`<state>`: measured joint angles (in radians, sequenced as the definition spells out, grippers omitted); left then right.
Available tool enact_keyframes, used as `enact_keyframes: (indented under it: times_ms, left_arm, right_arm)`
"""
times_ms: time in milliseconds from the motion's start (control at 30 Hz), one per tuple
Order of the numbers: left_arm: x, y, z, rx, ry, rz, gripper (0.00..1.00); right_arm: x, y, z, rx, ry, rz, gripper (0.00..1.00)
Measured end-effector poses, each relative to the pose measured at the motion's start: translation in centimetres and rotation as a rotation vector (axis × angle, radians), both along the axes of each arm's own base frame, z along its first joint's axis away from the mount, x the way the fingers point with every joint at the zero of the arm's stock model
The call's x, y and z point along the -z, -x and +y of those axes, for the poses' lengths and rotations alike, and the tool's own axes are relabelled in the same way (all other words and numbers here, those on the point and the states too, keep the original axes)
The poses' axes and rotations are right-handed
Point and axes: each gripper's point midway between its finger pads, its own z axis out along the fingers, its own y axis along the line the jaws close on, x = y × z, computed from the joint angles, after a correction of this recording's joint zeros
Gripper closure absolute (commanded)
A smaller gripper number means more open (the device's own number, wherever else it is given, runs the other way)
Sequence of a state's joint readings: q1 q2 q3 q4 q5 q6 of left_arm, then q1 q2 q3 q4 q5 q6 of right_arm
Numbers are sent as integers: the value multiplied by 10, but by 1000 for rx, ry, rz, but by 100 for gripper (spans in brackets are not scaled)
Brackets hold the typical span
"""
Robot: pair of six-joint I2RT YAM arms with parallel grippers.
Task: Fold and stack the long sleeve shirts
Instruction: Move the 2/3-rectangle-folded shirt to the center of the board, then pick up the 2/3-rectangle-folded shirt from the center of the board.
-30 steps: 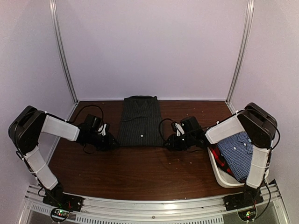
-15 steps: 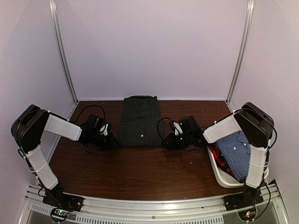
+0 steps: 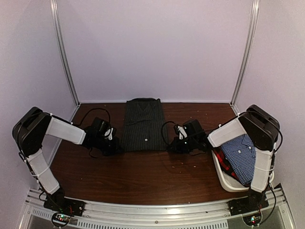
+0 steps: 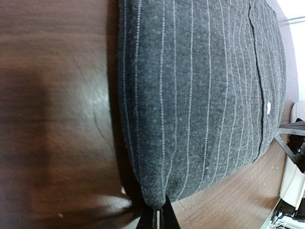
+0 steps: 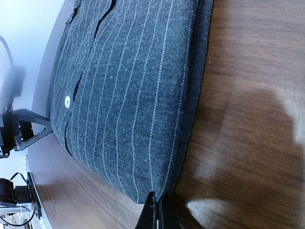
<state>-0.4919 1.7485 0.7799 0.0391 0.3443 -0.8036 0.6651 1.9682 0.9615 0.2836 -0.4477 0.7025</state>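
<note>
Black-tipped and closed to a thin seam, the left pincer (image 4: 157, 218) is nipped on the near hem corner of the black pinstriped shirt (image 4: 200, 95), and the right pincer (image 5: 156, 213) is drawn just as narrow on the opposite near corner; each grips only the very tip of the cloth, low against the brown wood surface (image 3: 143, 176). From above, the two grips sit at the shirt's 7 o'clock and 5 o'clock corners. The garment, already narrowed into a long panel, runs away toward 12 o'clock with its collar at the far end. A white button (image 5: 67, 100) shows on the placket, facing up. Farther out, at 4 o'clock on the surface, a white tub (image 3: 229, 185) holds the blue check shirt (image 3: 243, 152), with the red-and-dark shirt (image 3: 224, 163) peeking out beneath it. The step in hand looks like a drag of the first shirt: hem drawn along the surface toward the near edge. That move would call for both arms to stay low together and travel toward 6 o'clock at a matched pace, keeping the hem taut between them so the panel slides squarely. With so little cloth pinched, a corner slipping free partway seems the main risk.
</note>
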Motion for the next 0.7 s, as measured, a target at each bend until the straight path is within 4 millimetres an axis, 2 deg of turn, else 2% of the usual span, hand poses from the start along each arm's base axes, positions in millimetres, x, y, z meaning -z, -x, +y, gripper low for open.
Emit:
enact_keyframes:
  times_ms: [67, 233, 400, 567, 700]
  left_arm:
    - [0, 5, -4, 7, -8, 1, 100]
    - [-3, 38, -14, 40, -22, 8, 100]
    - [-8, 82, -22, 75, -58, 18, 100]
    - [-24, 126, -23, 85, -74, -6, 100]
    - [-38, 150, -27, 88, -71, -29, 100]
  right_arm:
    - [0, 6, -5, 1, 4, 3, 100]
    - [-6, 30, -18, -11, 14, 7, 100]
    - [-17, 68, -26, -57, 36, -4, 100]
    - [-31, 109, -32, -103, 41, -29, 100]
    - [-47, 134, -37, -118, 20, -49, 100]
